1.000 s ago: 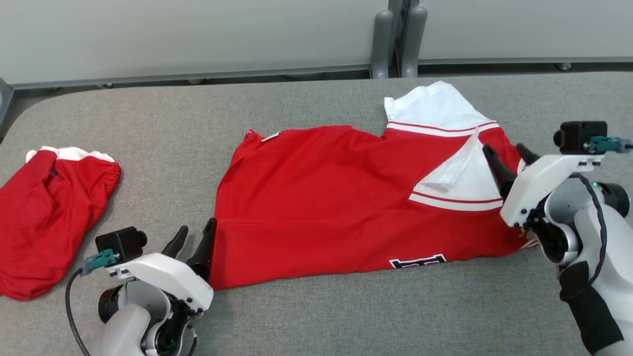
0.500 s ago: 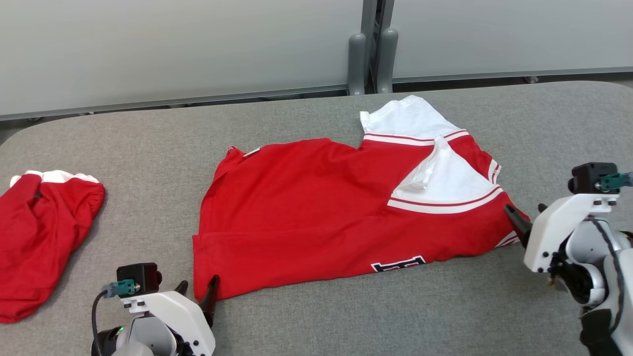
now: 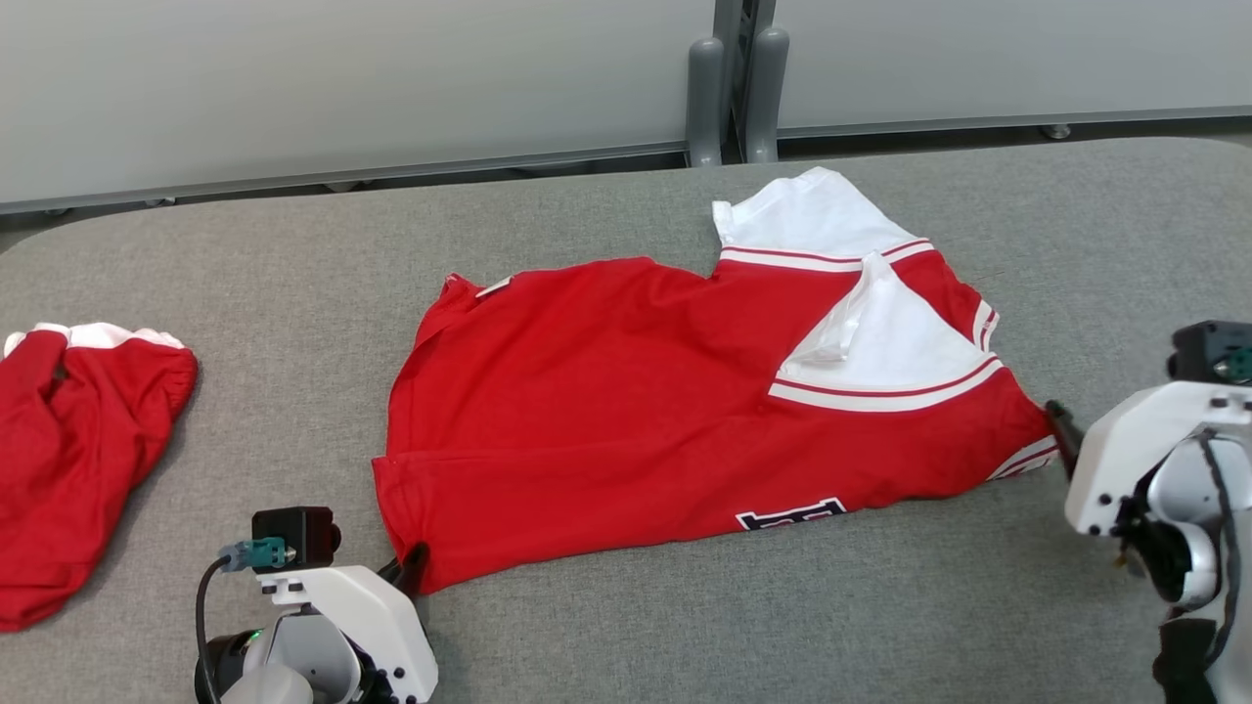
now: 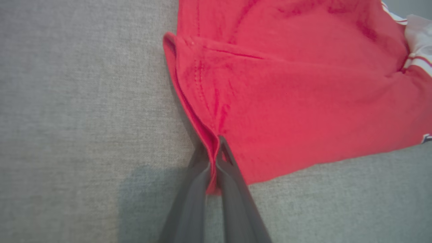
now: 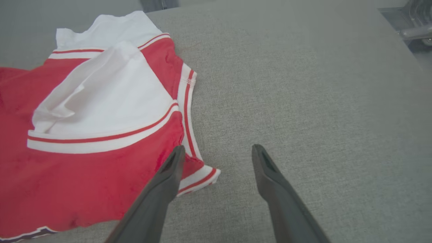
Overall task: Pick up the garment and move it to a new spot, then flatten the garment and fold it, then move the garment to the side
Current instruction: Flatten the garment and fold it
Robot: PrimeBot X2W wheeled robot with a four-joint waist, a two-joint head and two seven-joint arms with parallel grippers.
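The garment (image 3: 606,411), a red shirt with white sleeves and striped trim, lies spread on the grey table (image 3: 782,626). My left gripper (image 3: 411,569) sits at its near-left corner. In the left wrist view the left gripper (image 4: 213,158) is shut on the red hem of the garment (image 4: 303,101), with a fold of cloth pinched between the fingers. My right gripper (image 3: 1061,425) is at the garment's near-right corner. In the right wrist view the right gripper (image 5: 219,150) stands open, its left finger over the striped corner of the garment (image 5: 84,162) and its right finger over bare table.
A second red garment with a white edge (image 3: 68,460) lies bunched at the table's far left. Behind the table stand grey wall panels and a pair of grey posts (image 3: 734,88). Bare grey table (image 5: 320,84) stretches to the right of the shirt.
My left gripper has shut on the shirt's near-left hem. The right gripper has drawn back from the white sleeve to the near-right corner. The head camera has shifted.
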